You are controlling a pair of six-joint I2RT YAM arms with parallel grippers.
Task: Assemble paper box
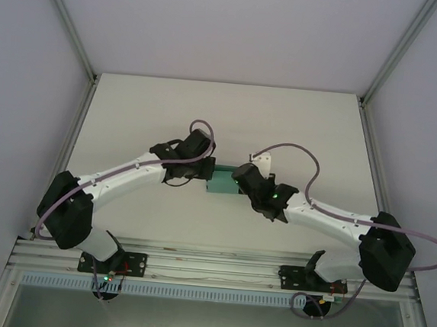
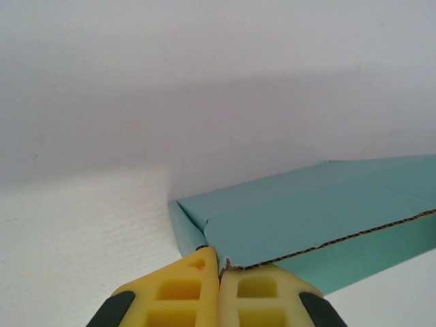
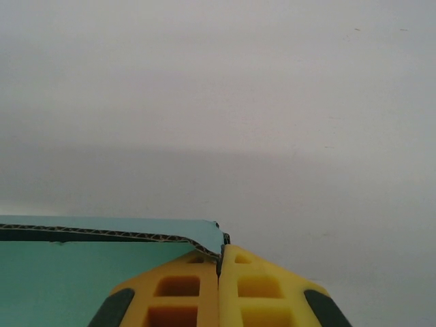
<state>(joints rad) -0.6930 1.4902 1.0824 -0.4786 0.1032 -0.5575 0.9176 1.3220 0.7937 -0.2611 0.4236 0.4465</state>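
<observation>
Looking mostly folded already: the paper box (image 2: 320, 218) sits right at the tips, with left fingers (image 2: 180, 289) and right fingers (image 3: 259, 289) each pinched shut on a corner. I'd guess a final flap tuck is left.

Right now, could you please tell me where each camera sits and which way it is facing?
Top external: above and behind the bases, facing down at the table; both arms show, left gripper and right gripper flanking the paper box.
Left wrist: on the left arm, facing along its shut yellow fingers to a box corner.
Right wrist: on the right arm, facing along its shut fingers to a box edge.
Shared: all views see the teal box.
</observation>
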